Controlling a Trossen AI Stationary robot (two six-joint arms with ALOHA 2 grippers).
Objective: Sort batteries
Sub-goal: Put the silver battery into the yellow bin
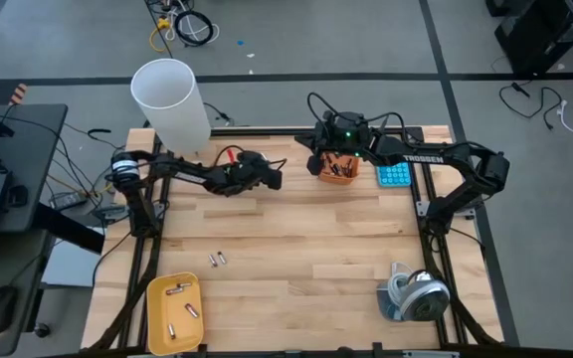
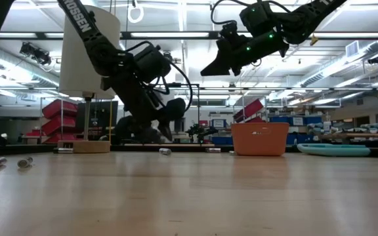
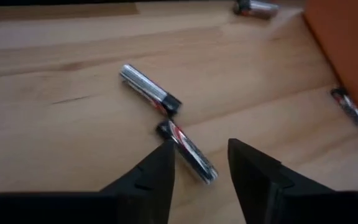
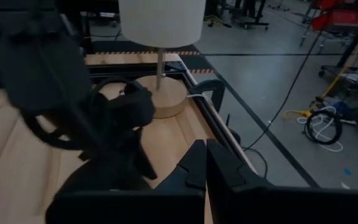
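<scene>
Sitting at the bench's near left corner, yellow tray holds a few batteries; two loose batteries lie just beyond it. Left claw hangs low near the far edge, fingers apart around one battery, not gripping; another cell just ahead. Right claw, shut and empty, hovers above orange bin at the far edge.

Bright even light from ceiling strip lamps in the low view, pale glare on the wooden table, arms as dark silhouettes, soft short shadows, motion blur in left wrist view, right wrist foreground out of focus
</scene>
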